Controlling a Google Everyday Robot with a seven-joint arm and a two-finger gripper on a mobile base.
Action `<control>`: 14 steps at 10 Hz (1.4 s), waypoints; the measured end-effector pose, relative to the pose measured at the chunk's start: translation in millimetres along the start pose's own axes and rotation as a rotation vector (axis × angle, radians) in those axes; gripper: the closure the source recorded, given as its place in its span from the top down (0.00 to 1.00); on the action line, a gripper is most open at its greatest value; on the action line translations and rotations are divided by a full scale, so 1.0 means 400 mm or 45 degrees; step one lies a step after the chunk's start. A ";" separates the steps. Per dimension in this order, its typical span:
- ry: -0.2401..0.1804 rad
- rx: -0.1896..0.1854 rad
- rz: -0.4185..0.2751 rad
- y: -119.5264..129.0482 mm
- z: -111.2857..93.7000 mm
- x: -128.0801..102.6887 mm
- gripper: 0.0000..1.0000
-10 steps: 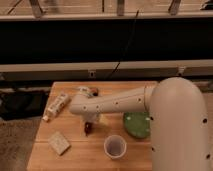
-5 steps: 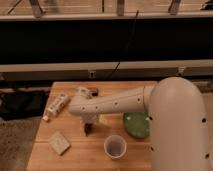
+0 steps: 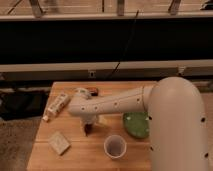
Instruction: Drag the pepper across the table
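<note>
Several items share the table with the arm: white tube at left, tan block nearer the front; gripper mid-table, jaws spread, directly over the pepper; white cup; green plate.

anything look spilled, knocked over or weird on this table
Nothing stands out: the cup stands upright, the white tube lies flat at the left edge of the table, and the gripper is down over the pepper, fingers open.

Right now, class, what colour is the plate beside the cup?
The plate is green, camera view; the gripper hangs left of it over the table.
</note>
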 end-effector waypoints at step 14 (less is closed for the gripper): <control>-0.005 0.007 -0.256 -0.013 0.000 -0.032 0.80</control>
